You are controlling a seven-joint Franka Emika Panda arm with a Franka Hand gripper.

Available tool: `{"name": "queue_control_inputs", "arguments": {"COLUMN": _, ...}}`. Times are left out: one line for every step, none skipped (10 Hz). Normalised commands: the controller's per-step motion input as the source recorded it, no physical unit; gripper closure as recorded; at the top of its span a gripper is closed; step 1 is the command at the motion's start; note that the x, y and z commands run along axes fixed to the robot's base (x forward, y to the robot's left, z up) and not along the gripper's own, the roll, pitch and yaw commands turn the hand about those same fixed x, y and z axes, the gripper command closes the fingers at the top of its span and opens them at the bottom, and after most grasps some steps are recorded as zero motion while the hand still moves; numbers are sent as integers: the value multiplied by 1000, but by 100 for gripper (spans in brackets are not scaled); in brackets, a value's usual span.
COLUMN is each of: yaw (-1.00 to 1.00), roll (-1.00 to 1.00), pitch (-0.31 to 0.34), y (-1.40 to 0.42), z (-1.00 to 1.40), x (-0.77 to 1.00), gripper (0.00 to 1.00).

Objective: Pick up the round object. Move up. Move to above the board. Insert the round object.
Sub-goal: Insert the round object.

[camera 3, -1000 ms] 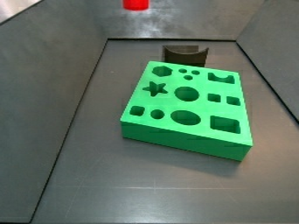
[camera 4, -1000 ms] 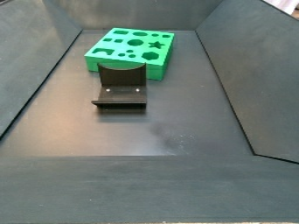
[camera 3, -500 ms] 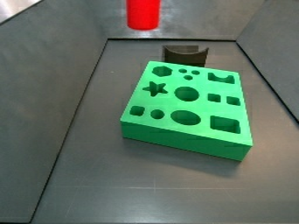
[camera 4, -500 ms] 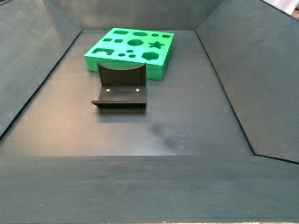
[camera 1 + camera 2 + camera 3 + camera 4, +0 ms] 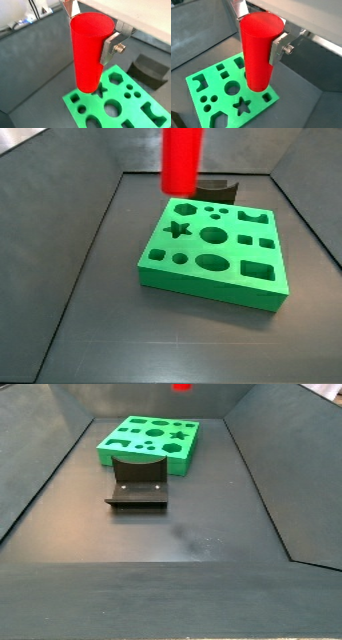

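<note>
Hanging upright from the gripper (image 5: pixel 93 35), the round object (image 5: pixel 89 52) is clamped near its upper end between two flat silver fingers (image 5: pixel 111 46), closed against its sides in both wrist views; its long red body runs down past the fingertips and its lower flat end stands in the air, apart from the board (image 5: pixel 135 117) below; in a wrist view (image 5: pixel 263 51) that lower end appears over the green slab's edge nearest the star cut-out, though how high it stands above the surface cannot be judged.

In a side view the round object (image 5: pixel 182 158) reaches down from the upper frame edge, its top and the whole gripper cut off; its lower end overlaps the dark fixture (image 5: pixel 213 189) standing beyond the board (image 5: pixel 214 256); which hole, if any, lies beneath it is unclear.

In a side view only a small red sliver of the round object (image 5: pixel 182 387) shows at the frame's upper edge, beyond the board (image 5: pixel 151 440), with the fixture (image 5: pixel 138 485) on the grey floor (image 5: pixel 174 534) nearer the camera.
</note>
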Motion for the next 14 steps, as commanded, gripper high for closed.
{"name": "queue_control_inputs", "arguments": {"yaw": 0, "roll": 0, "pitch": 0, "y": 83, "z": -531, "x": 1000, "gripper": 100}}
{"name": "queue_control_inputs", "arguments": {"yaw": 0, "roll": 0, "pitch": 0, "y": 74, "z": -460, "x": 1000, "gripper": 100}}
{"name": "queue_control_inputs", "arguments": {"yaw": 0, "roll": 24, "pitch": 0, "y": 77, "z": -331, "x": 1000, "gripper": 100}}
{"name": "queue_control_inputs", "arguments": {"yaw": 0, "roll": 70, "pitch": 0, "y": 143, "z": -117, "x": 1000, "gripper": 100}}
{"name": "queue_control_inputs", "arguments": {"yaw": 49, "roll": 160, "pitch": -50, "y": 86, "z": -34, "x": 960, "gripper": 100}}
{"name": "queue_control_inputs", "arguments": {"yaw": 111, "roll": 164, "pitch": -96, "y": 89, "z": -80, "x": 826, "gripper": 100}}
{"name": "queue_control_inputs", "arguments": {"yaw": 74, "roll": 103, "pitch": -100, "y": 129, "z": -169, "x": 874, "gripper": 100}}
{"name": "queue_control_inputs", "arguments": {"yaw": 51, "roll": 80, "pitch": -100, "y": 114, "z": -286, "x": 871, "gripper": 100}}
{"name": "queue_control_inputs", "arguments": {"yaw": 66, "roll": 57, "pitch": -126, "y": 106, "z": -449, "x": 786, "gripper": 100}}
{"name": "queue_control_inputs", "arguments": {"yaw": 66, "roll": 87, "pitch": -124, "y": 40, "z": -517, "x": 746, "gripper": 100}}
{"name": "queue_control_inputs", "arguments": {"yaw": 0, "roll": 203, "pitch": -96, "y": -66, "z": -654, "x": 560, "gripper": 100}}
{"name": "queue_control_inputs", "arguments": {"yaw": 0, "roll": 251, "pitch": -91, "y": -49, "z": -551, "x": 366, "gripper": 100}}
{"name": "queue_control_inputs", "arguments": {"yaw": 26, "roll": 371, "pitch": -33, "y": -71, "z": -243, "x": 200, "gripper": 100}}
{"name": "queue_control_inputs", "arguments": {"yaw": 0, "roll": 300, "pitch": 37, "y": -26, "z": 0, "x": 114, "gripper": 100}}
